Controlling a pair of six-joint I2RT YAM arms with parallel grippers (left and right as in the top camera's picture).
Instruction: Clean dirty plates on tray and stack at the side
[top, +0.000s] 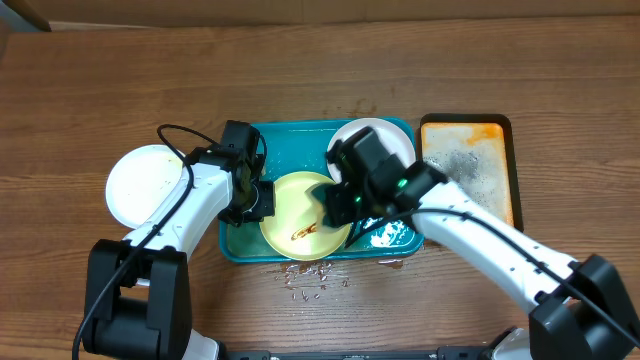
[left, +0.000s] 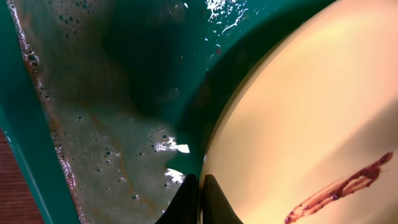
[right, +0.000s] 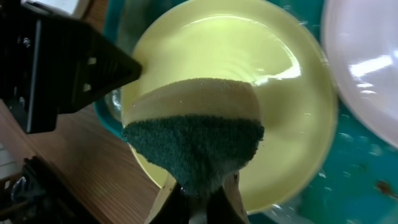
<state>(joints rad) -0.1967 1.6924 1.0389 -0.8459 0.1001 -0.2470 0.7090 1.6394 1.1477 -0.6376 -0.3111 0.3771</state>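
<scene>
The pale yellow-green plate (top: 300, 215) lies in the teal tray (top: 290, 130) with a brown smear (top: 305, 233) near its front; it also shows in the left wrist view (left: 311, 118) and the right wrist view (right: 273, 74). My left gripper (top: 262, 200) is shut on this plate's left rim (left: 200, 186). My right gripper (top: 335, 205) is shut on a sponge (right: 199, 137), green scrub side up, held over the plate. A white plate (top: 385, 135) lies in the tray's back right corner. Another white plate (top: 148, 185) sits on the table left of the tray.
Soapy water with foam (left: 106, 155) covers the tray floor. A narrow black tray (top: 468, 165) with foam stands right of the teal tray. Water drops (top: 310, 285) lie on the wood in front of the tray.
</scene>
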